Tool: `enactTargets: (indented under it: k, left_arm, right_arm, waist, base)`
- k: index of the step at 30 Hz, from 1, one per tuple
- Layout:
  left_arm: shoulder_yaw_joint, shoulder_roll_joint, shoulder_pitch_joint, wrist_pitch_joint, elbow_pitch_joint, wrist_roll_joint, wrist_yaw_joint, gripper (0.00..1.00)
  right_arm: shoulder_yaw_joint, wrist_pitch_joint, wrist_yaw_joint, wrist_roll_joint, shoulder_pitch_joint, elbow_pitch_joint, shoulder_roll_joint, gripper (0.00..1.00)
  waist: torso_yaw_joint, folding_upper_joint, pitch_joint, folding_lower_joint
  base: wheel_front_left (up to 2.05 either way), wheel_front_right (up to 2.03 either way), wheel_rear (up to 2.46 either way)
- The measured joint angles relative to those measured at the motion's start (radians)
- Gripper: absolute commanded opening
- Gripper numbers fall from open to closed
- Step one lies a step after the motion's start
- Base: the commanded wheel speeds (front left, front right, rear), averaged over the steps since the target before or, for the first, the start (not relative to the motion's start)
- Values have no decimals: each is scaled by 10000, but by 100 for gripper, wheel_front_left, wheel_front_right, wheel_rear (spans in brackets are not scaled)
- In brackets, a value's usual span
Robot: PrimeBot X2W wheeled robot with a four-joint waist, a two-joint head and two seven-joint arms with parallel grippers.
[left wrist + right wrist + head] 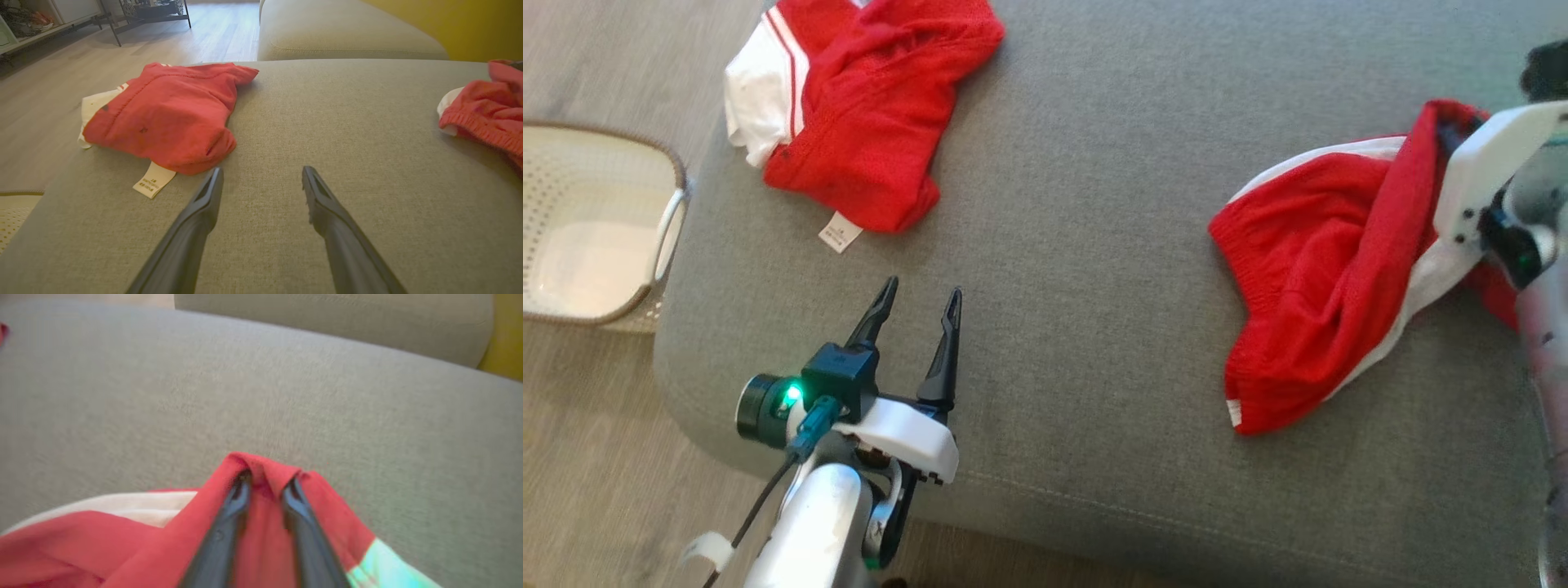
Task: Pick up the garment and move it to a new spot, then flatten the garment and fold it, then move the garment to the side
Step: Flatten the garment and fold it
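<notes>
One fold of the garment (1315, 269), which lies bunched at the right of the sofa cushion (1094, 245), is draped over the right gripper (267, 484). Its fingers are narrowly parted, and whether cloth is pinched cannot be told. The left gripper (923, 287) is held wide open and empty. The cloth is best lowered onto bare cushion, well apart from the folded garment (874, 106), before spreading. The right wrist view is blurred, and the hems are buried in folds

Right gripper (267, 478) tips lost in cloth
Blurred garment (261, 463) drapes them, grip unclear; basket (596, 212) runs off the edge.
</notes>
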Motion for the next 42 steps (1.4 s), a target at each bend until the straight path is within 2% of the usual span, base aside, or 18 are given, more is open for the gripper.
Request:
enactTargets:
  k: [3, 7, 12, 18, 25, 29, 36, 42]
  left_arm:
    - [4, -4, -1, 0, 13, 0, 44, 100]
    - [10, -17, -58, 0, 10, 2, 71, 100]
    - [54, -17, -66, 0, 0, 33, 63, 100]
    - [199, -6, 61, 0, -113, 52, 56, 100]
    - [359, 10, 633, 0, -174, 48, -59, 100]
    - [280, 17, 902, 0, -140, 4, -255, 100]
    - [-1072, 199, 922, 0, 930, 568, -1007, 100]
    - [-1697, 389, 800, 0, 1772, 679, -1258, 100]
  right_arm:
    - [276, -571, 0, -430, -96, 840, 29, 100]
    - [447, -1622, 0, -754, -263, 1381, 127, 100]
    - [508, -2548, 0, -669, -215, 1595, 443, 100]
    - [878, -3521, 0, 148, 186, 1189, 901, 100]
    - [1313, -3975, 0, 924, 1830, -412, 1068, 100]
    - [1007, -4142, 0, 1337, 3283, -2364, 1348, 100]
    - [464, -3898, 0, 1308, 5084, -4788, 1795, 100]
    - [297, -3465, 0, 1104, 5336, -5833, 1985, 100]
  waist:
    - [23, 0, 111, 1]
    - [-254, 0, -51, -2]
    - [-728, 0, -353, -3]
    - [-1649, 0, -933, -4]
    - [-2781, 0, -1610, -4]
    - [-3483, 0, -1977, -4]
    - [-4259, 0, -2019, -4]
    - [-4647, 0, -1840, -3]
  base:
    - [0, 0, 0]
    - [0, 0, 0]
    - [0, 0, 0]
    - [0, 0, 0]
    - [0, 0, 0]
    - [0, 0, 0]
    - [0, 0, 0]
    - [0, 0, 0]
